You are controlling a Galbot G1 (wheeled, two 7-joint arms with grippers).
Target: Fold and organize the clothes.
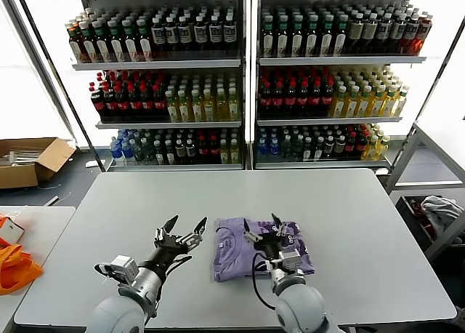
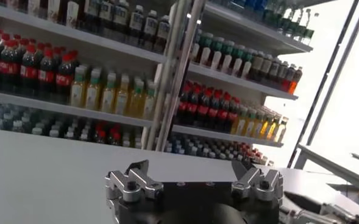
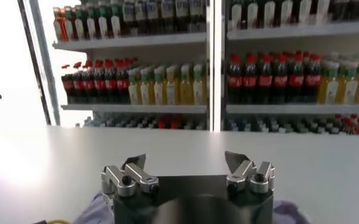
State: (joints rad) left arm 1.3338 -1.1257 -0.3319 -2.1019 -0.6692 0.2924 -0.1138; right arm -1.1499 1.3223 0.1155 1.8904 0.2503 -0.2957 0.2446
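T-shirt (image 1: 258, 247): folded on desk (image 1: 349, 224). Left gripper (image 1: 183, 231) spread beside; right gripper (image 1: 263, 229) spread above, nothing held.

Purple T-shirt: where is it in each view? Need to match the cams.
Head view: the folded purple T-shirt lies on the grey table, lower centre, partly under the open right tool.
Left wrist view: not in it.
Right wrist view: only lavender edges show at the bottom, either side of the tool.
Shared landmark: the drinks shelves behind the table, in all three.
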